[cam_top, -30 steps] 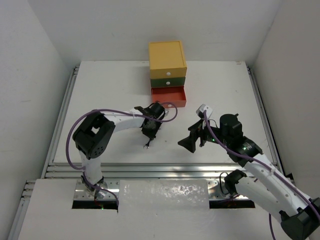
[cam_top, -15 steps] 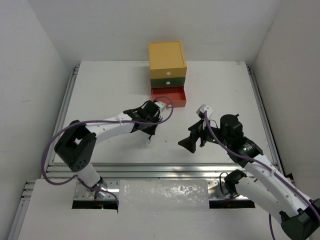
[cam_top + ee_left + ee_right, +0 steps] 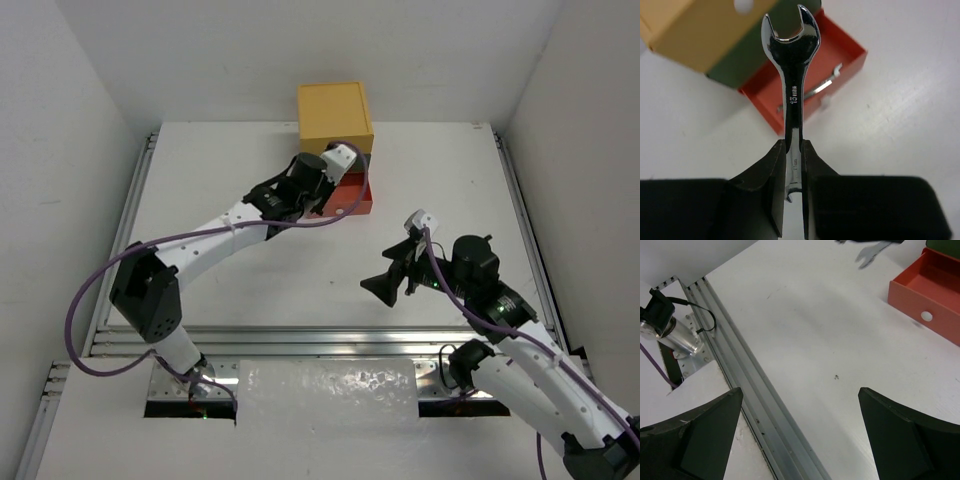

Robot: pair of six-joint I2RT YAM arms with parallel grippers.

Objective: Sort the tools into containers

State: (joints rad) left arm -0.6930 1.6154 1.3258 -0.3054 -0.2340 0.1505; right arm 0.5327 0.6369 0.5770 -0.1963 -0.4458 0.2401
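The left jaws are closed on the flat shank of a silver wrench (image 3: 792,90) stamped 15 mm. Its open-end head juts well ahead of the jaw tips, above the open red drawer (image 3: 852,52). A 2nd wrench (image 3: 816,90) lies inside that drawer, beyond the tips and slightly to their right.

The held wrench is probably stiff steel, fairly heavy for its size and slick with chrome. It is gripped on its rear half, so the long head could pivot; a hold nearer mid-shank on the flat faces looks safer.

The right jaws stand wide apart with nothing between them, over bare desk (image 3: 815,340), with the red drawer ahead to their right.

Count: 2 wrenches and 3 drawers, made up of 1 yellow drawer (image 3: 335,110), 1 green drawer (image 3: 752,52) and the red one, with only 1 open. No knife or screwdriver shows.
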